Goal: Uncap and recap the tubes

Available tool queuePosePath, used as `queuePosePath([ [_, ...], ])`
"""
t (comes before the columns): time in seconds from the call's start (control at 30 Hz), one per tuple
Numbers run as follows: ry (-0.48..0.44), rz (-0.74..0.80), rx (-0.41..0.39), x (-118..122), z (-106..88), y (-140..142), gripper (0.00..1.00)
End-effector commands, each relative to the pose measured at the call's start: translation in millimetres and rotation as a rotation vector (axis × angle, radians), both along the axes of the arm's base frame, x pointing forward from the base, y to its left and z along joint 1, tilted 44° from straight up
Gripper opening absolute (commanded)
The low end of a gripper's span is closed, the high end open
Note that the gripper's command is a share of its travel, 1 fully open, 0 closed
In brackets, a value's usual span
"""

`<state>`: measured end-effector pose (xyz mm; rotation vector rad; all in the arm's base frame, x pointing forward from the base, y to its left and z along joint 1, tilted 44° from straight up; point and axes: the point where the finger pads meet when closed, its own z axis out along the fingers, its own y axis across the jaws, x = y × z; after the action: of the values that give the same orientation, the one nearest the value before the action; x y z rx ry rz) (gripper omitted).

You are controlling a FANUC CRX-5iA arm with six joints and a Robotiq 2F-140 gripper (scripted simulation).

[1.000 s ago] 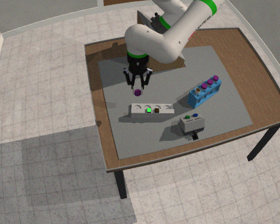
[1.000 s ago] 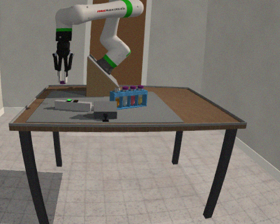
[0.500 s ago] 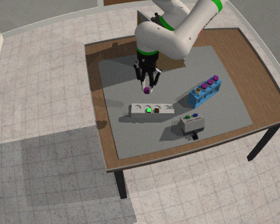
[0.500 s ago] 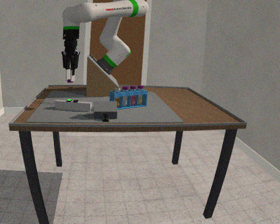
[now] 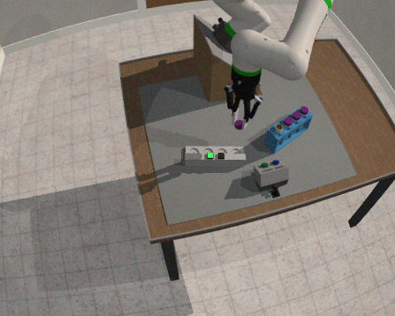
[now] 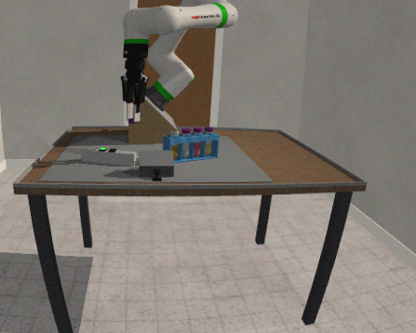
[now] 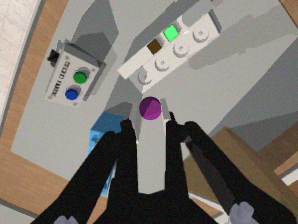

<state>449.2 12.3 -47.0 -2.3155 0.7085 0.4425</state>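
My gripper [image 5: 240, 121] is shut on a purple cap [image 5: 239, 124] and holds it high above the grey mat, between the cap tray [image 5: 214, 154] and the blue tube rack [image 5: 289, 128]. The cap shows between my fingertips in the wrist view [image 7: 149, 108] and in the side view [image 6: 132, 121]. Three tubes in the rack carry purple caps [image 5: 296, 116]. The tube at the end nearest the key desk [image 5: 278, 128] is uncapped. The tray's nests [image 7: 161, 63] look empty. Its green lamp [image 5: 210, 154] is lit and the amber lamp [image 5: 221, 155] is dark.
The sloping desk [image 5: 271, 174] with the green key [image 5: 264, 165] and the blue key [image 5: 276, 162] stands in front of the rack. A tall brown block [image 5: 209, 66] stands behind my arm at the back of the table.
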Motion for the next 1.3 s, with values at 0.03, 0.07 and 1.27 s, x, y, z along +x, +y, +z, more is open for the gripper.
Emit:
queuePosePath([
  [0.03,0.0,-0.002,-0.003,0,22.4,22,0.0],
  [0.07,0.0,-0.002,-0.003,0,22.4,22,0.0],
  [1.27,0.0,-0.002,-0.003,-7,92.7,132,0.0],
])
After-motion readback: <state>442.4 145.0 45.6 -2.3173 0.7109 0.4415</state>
